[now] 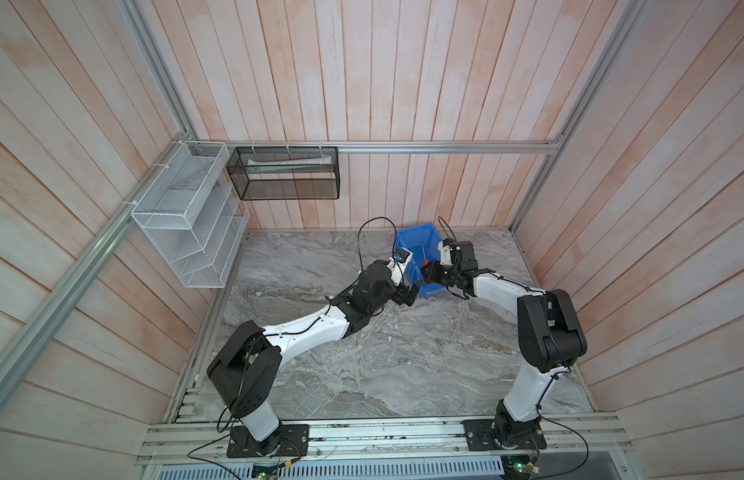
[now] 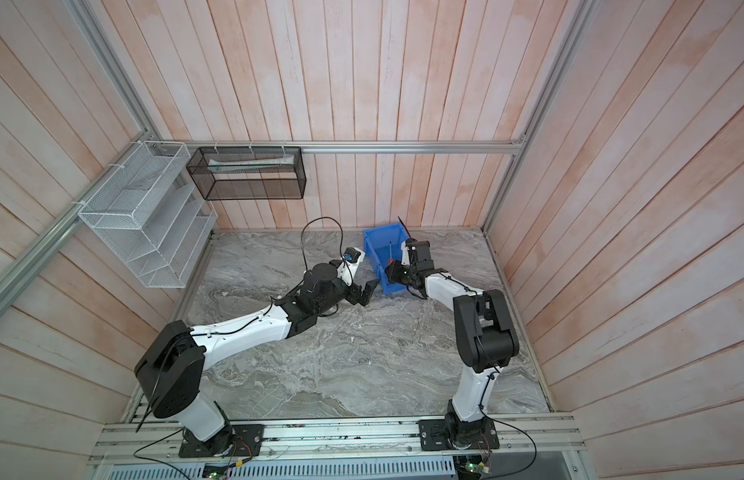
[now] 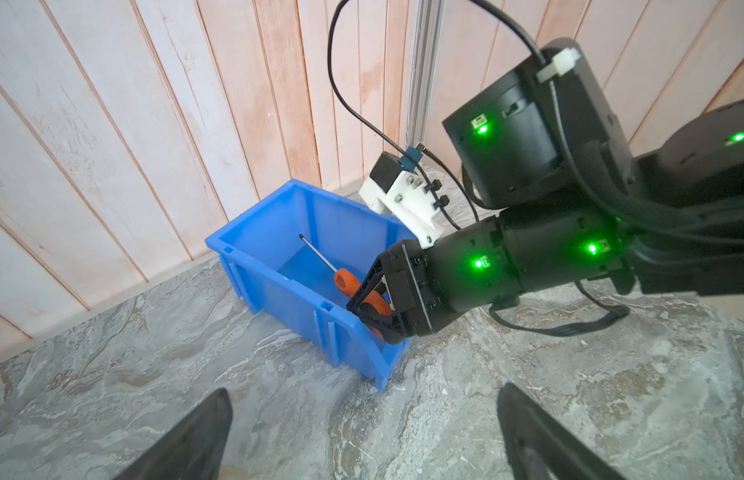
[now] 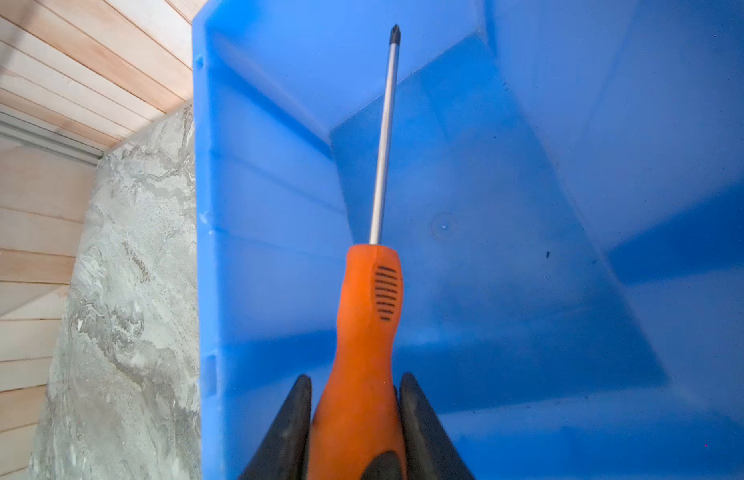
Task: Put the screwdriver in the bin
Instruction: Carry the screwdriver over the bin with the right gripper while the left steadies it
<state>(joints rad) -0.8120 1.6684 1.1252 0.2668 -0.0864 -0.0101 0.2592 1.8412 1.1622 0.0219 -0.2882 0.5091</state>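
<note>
Tools, two: right tool pinching the one screwdriver over the one bin; left tool spread, empty. Grey marbled surface; pale plank walls.

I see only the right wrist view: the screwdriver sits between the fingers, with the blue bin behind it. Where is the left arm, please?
Observer: The left tool is outside the bin, beside its low front corner.
Operator: Is it open or shut?
Observer: Open. In the left wrist view its fingers stand wide apart, with nothing between them.
Operator: From which end does my arm enter the bin?
Observer: The right tool reaches in at the low front end and grips the screwdriver by the rear of its handle.
</note>
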